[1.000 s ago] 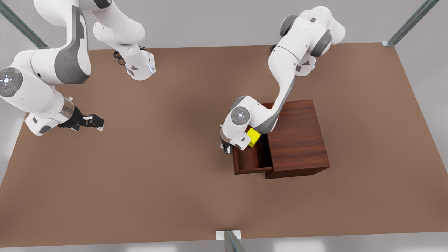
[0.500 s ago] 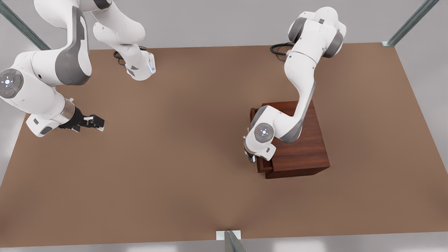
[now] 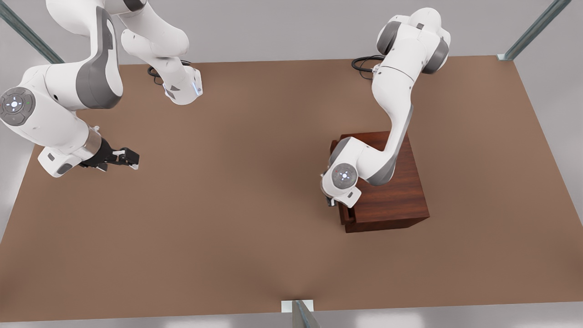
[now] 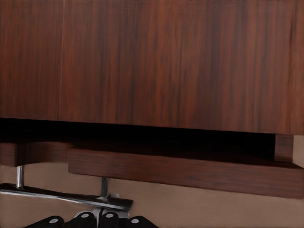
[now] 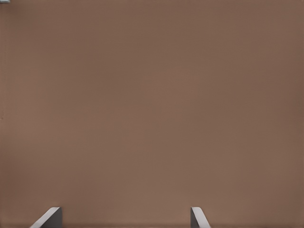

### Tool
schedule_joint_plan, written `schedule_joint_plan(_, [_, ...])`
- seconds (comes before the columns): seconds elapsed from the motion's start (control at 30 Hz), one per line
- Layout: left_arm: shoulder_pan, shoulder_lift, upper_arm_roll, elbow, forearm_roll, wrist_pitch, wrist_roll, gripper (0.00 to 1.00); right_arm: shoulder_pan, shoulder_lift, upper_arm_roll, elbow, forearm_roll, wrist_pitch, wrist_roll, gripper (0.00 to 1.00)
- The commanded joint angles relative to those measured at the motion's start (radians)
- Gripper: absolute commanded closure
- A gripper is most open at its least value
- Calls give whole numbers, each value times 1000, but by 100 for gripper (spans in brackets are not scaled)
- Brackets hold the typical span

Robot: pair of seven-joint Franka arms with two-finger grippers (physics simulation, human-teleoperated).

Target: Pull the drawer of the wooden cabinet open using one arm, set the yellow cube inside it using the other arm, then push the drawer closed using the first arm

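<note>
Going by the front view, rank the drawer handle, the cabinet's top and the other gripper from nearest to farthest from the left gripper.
From the left gripper:
1. Drawer handle, right at its fingers.
2. Wooden cabinet top, just beyond, toward the front view's right.
3. Right gripper, far across the table, at the front view's left.

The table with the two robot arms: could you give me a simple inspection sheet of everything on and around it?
Surface: plain brown table, bare apart from the items below.
Job's things: wooden cabinet toward the front view's right; its drawer sticks out only a little, with a dark gap above it. Yellow cube: nothing seen.
Clutter: nothing seen.
Grippers: left gripper is at the drawer front, by the silver handle; finger state unclear. Right gripper is open and waits over bare table at the front view's left.
Cables: black loops beside each arm base.
Surroundings: grey floor and metal frame posts at the table edges.
</note>
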Motion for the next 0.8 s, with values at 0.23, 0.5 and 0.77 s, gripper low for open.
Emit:
schedule_joint_plan(0.23, [29,-5,1,0,-2,-44,167,79,-3,-1,2,-1,1,0,-9,0])
schedule_joint_plan(0.5, [45,-5,1,0,-2,-62,184,79,0,2,2,4,-7,10,2,0])
schedule_joint_plan(0.77, [54,-63,-8,62,-128,-69,189,69,-1,2,2,4,-6,6,2,0])
